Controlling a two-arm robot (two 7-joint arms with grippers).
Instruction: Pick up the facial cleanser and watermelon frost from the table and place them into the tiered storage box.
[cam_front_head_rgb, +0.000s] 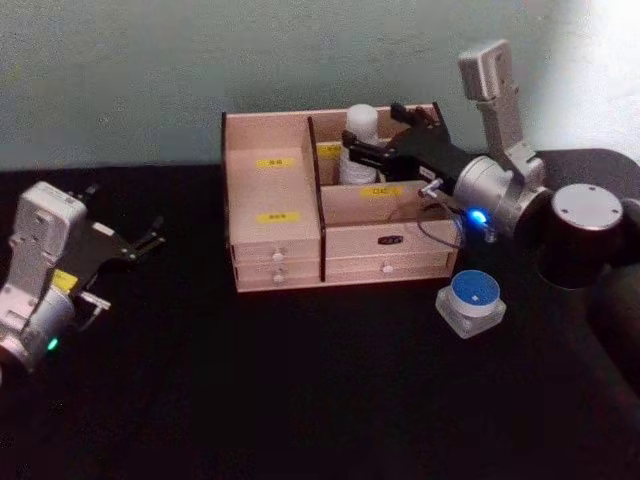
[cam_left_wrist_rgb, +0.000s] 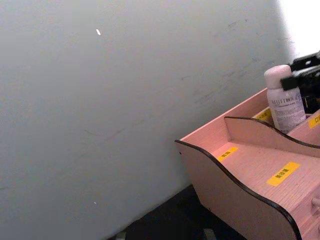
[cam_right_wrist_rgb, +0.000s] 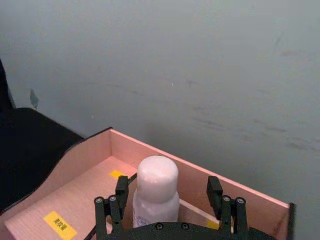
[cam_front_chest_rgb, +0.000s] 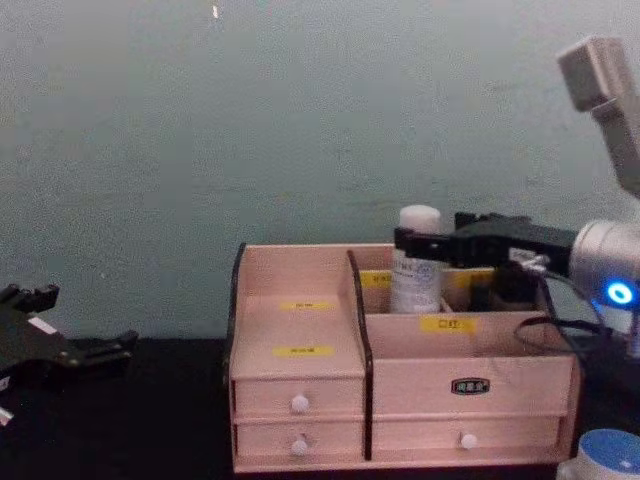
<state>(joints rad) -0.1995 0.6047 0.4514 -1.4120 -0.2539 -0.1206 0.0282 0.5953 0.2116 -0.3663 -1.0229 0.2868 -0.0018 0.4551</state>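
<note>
Right end effector (cam_right_wrist_rgb: 167, 183) straddles white bottle (cam_front_chest_rgb: 416, 275); yellow labels' (cam_front_chest_rgb: 302, 351) writing unreadable.

White bottle (cam_front_head_rgb: 360, 138), pale wooden box (cam_front_head_rgb: 350, 241), yellow labels (cam_front_head_rgb: 278, 216).

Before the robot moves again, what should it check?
1. Bottle upright in the box's back compartment: ok.
2. Right gripper open around the bottle: ok.
3. Both fingers clear of the bottle before pulling back: cannot tell, one looks very close.
4. Jar in the box: not ok, it sits on the table by the box's right front corner.
5. Left gripper out of the way, low on the left: ok.
</note>
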